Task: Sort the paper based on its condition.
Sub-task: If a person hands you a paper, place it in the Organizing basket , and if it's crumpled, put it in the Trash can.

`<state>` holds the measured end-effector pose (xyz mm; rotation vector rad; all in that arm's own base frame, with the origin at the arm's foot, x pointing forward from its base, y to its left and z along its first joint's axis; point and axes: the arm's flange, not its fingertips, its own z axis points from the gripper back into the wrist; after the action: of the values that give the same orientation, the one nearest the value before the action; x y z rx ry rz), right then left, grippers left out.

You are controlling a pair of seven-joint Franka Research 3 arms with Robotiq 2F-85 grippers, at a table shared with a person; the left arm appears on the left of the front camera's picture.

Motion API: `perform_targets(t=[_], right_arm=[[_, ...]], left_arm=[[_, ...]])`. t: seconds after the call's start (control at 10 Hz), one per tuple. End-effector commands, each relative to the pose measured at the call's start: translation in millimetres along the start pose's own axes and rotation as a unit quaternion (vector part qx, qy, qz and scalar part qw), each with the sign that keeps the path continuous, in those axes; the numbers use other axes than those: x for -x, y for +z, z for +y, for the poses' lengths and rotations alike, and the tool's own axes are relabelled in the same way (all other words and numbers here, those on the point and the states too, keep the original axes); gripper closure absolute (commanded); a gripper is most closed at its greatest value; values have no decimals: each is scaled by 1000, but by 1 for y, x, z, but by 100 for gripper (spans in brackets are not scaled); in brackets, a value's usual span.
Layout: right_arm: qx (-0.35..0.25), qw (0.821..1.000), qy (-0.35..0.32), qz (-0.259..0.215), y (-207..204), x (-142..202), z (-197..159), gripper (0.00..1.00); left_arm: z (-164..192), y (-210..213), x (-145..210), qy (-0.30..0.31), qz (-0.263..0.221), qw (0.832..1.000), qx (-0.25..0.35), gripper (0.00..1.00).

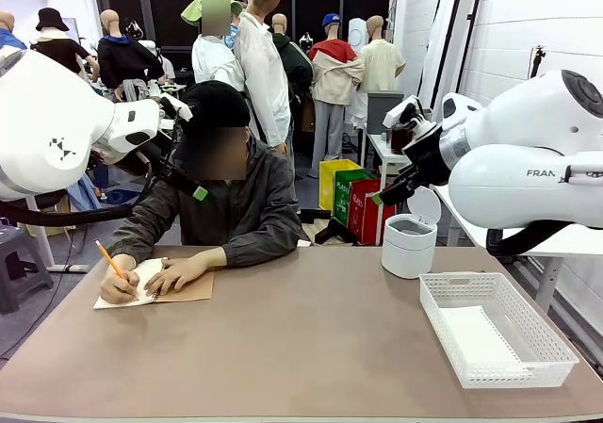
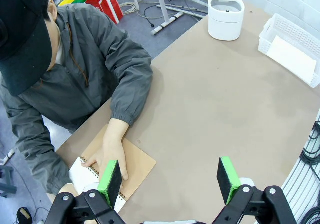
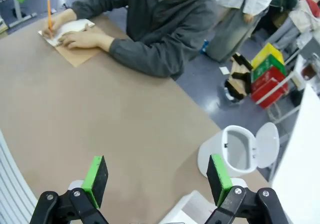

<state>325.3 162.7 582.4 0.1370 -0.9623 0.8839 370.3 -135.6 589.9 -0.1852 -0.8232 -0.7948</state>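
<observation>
A white sheet of paper (image 1: 476, 336) lies flat inside the white basket (image 1: 518, 378) at the table's right; the left wrist view shows this paper (image 2: 292, 58) in the basket (image 2: 287, 27) too. The person across the table writes with an orange pencil (image 1: 108, 258) on the white page of a spiral-bound notebook (image 1: 188, 289), one hand (image 2: 112, 151) flat on it. My left gripper (image 2: 170, 176) hangs open and holding nothing, high above the table near the notebook (image 2: 140, 164). My right gripper (image 3: 157, 179) is open with nothing in it, raised over the table's right side.
A small white bin (image 1: 410, 244) with its lid flipped open stands at the back right, beside the basket; it also appears as the bin (image 3: 235, 151) in the right wrist view. Bare brown tabletop (image 1: 311, 348) stretches between notebook and basket.
</observation>
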Motion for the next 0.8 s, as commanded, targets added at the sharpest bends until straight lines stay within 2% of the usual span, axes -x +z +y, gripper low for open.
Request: perform_targets(t=[0.0,0.2,0.7], right_arm=[[-71,998,0,-2,-16,19,-11,0],[-119,993,-9,10,-22,23,-17,0],[-111,994,-15,20,-25,26,-12,0]], left_arm=[[0,0,1,7,1,1000,-1,0],[0,0,1,7,1,1000,-1,0],[0,0,1,7,1,1000,-1,0]])
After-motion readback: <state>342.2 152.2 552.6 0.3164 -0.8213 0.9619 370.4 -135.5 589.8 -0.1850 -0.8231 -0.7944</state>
